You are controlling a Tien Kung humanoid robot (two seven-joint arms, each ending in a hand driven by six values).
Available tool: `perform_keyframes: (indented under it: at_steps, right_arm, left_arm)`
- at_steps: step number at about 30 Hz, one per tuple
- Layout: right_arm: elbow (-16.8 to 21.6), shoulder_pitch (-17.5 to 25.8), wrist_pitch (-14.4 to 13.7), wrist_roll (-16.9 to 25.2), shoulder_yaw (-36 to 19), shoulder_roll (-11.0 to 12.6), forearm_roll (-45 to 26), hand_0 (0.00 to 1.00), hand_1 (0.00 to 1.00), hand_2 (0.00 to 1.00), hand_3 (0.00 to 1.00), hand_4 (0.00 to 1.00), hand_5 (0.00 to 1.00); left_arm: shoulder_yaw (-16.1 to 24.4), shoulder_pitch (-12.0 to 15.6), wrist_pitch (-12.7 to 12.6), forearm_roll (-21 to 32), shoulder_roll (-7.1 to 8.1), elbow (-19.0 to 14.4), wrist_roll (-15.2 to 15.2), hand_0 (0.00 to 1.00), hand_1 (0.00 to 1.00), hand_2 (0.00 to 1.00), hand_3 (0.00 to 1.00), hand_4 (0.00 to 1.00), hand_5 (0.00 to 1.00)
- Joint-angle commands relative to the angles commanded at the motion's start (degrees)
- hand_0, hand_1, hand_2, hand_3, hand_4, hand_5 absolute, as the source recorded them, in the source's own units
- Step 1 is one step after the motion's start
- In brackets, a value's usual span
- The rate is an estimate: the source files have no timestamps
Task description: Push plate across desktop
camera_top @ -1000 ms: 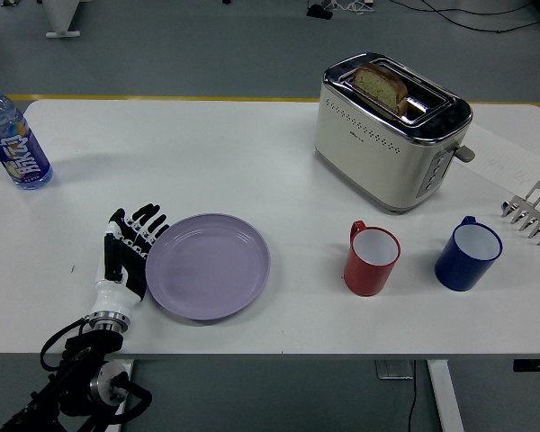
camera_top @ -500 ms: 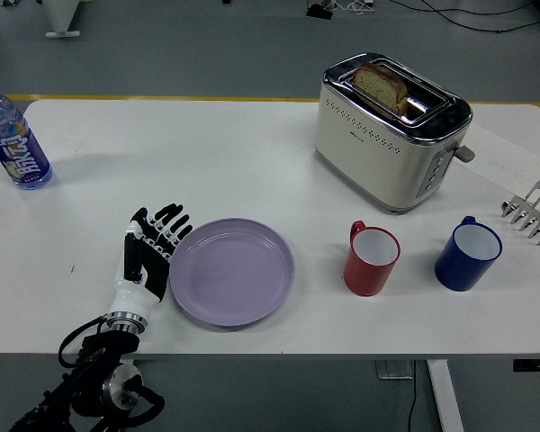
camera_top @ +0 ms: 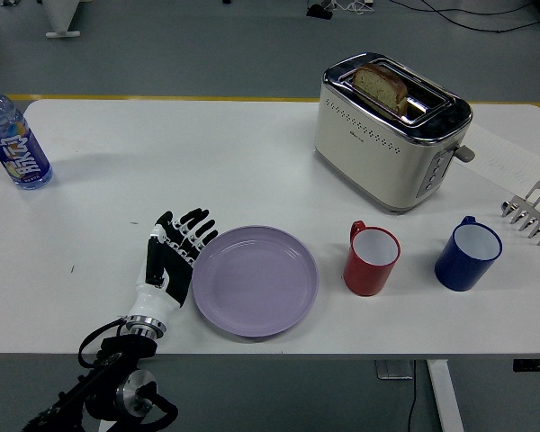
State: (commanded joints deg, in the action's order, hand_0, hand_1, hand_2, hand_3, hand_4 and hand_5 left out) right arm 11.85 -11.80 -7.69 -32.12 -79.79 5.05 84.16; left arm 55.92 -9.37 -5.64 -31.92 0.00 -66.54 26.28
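A round lilac plate (camera_top: 256, 280) lies flat on the white table (camera_top: 207, 153), near its front edge and left of centre. My left hand (camera_top: 175, 255) comes in from the lower left with its fingers straight and spread. Its fingers rest against the plate's left rim and hold nothing. The plate's right rim lies a short way from a red mug (camera_top: 371, 259). My right arm is out of view.
A blue mug (camera_top: 467, 253) stands right of the red one. A cream toaster (camera_top: 391, 130) with a bread slice (camera_top: 381, 87) stands at the back right. A water bottle (camera_top: 13, 140) stands at the far left. Metal tongs (camera_top: 532, 211) lie at the right edge.
My left hand has slid to the right along the table's front, pushing the plate with it. The plate has moved closer to the red mug.
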Motion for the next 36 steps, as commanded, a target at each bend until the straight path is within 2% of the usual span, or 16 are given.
perform_keyframes:
  at_steps: [11,17,23,27,31,32,33,36]
  right_arm:
    - [0.0,0.0,0.0,0.1,0.2,0.1,-0.2,0.567,0.555,0.693,0.612,0.337,0.315]
    - [0.0,0.0,0.0,0.1,0.4,0.1,-0.4,0.567,0.555,0.693,0.611,0.337,0.315]
    - [0.0,0.0,0.0,0.0,0.6,0.1,-0.7,0.567,0.555,0.693,0.611,0.338,0.316]
    - [0.1,0.2,0.0,-0.1,0.8,0.1,-0.9,0.566,0.555,0.692,0.611,0.337,0.316]
    - [0.1,0.4,0.0,-0.2,0.9,0.1,-1.0,0.566,0.555,0.692,0.611,0.337,0.316]
    - [0.1,0.5,0.0,-0.2,0.9,0.1,-1.0,0.566,0.555,0.692,0.611,0.337,0.316]
    - [0.1,0.5,0.0,-0.2,0.9,0.1,-1.0,0.566,0.555,0.692,0.611,0.337,0.316]
    - [0.1,0.6,-0.1,-0.2,1.0,0.1,-1.1,0.566,0.555,0.692,0.611,0.337,0.316]
  left_arm:
    - [-3.5,-0.5,0.0,1.3,0.0,-0.3,0.0,0.748,0.769,0.773,0.605,0.51,0.998]
    - [-2.3,-0.4,-0.2,1.2,0.0,-0.5,0.2,0.748,0.769,0.772,0.604,0.508,0.998]
    - [0.6,-0.3,-0.5,0.5,0.0,-0.8,0.3,0.746,0.768,0.771,0.605,0.508,0.998]
    - [3.9,-0.2,-1.4,-0.9,0.0,-1.2,0.0,0.745,0.767,0.77,0.604,0.508,0.998]
    - [7.7,0.1,-3.7,-4.6,0.0,-1.5,-1.5,0.745,0.767,0.77,0.604,0.508,0.998]
    - [9.3,0.2,-4.5,-6.0,0.0,-1.4,-2.5,0.745,0.767,0.77,0.604,0.508,0.998]
    - [10.6,0.4,-4.8,-7.2,0.0,-1.5,-3.5,0.713,0.724,0.718,0.591,0.508,0.998]
    - [14.1,0.7,-5.0,-10.5,0.39,-1.7,-7.1,0.713,0.724,0.718,0.591,0.508,0.998]
